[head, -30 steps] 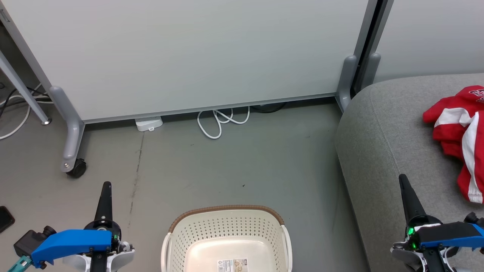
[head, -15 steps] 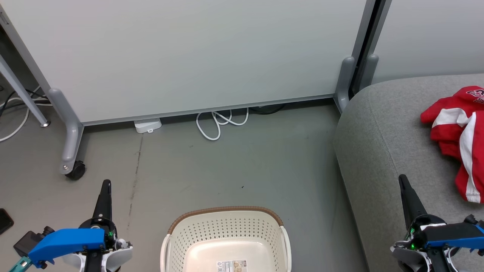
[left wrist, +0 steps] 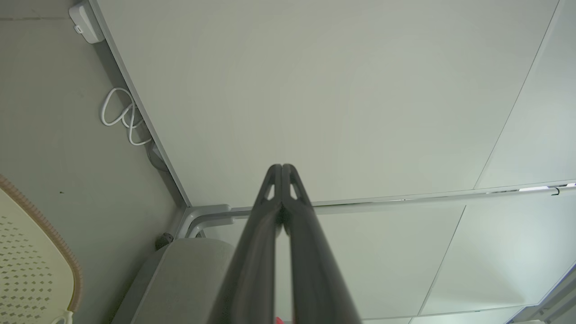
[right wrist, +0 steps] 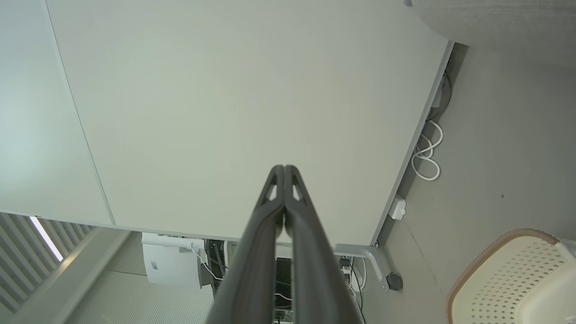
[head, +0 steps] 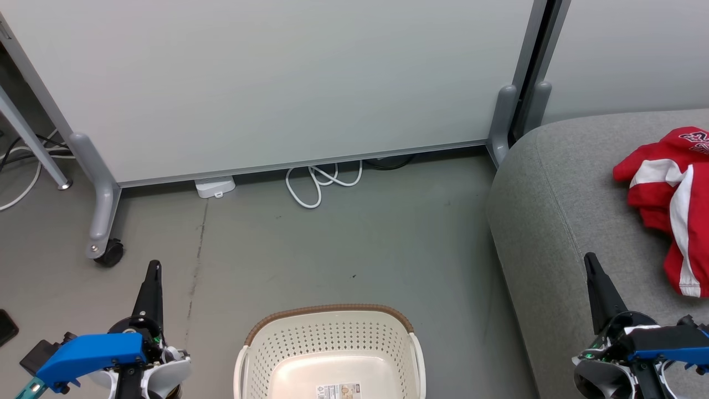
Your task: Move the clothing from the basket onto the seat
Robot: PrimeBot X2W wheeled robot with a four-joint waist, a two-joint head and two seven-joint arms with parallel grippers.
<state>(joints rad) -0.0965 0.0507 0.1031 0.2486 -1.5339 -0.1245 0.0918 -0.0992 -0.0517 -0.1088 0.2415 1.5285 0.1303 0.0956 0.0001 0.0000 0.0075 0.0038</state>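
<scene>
The red clothing (head: 667, 205) with white stripes lies bunched on the grey seat (head: 559, 210) at the right edge of the head view. The cream basket (head: 332, 354) with its brown rim stands on the floor at the bottom centre, with nothing but a label on its bottom. My left gripper (head: 154, 269) is shut and hangs left of the basket. My right gripper (head: 590, 260) is shut over the seat's front part, left of the clothing. In both wrist views the fingers (left wrist: 282, 168) (right wrist: 284, 170) press together with nothing between them.
A white partition panel (head: 277, 83) on grey wheeled feet (head: 102, 227) stands behind the floor space. A coiled white cable (head: 321, 180) and a white box (head: 215, 187) lie at its base. A dark object (head: 6, 328) lies on the floor at far left.
The whole head picture has shifted slightly, so the camera has moved. Both grippers sit at about the same place in the picture and stay shut.
</scene>
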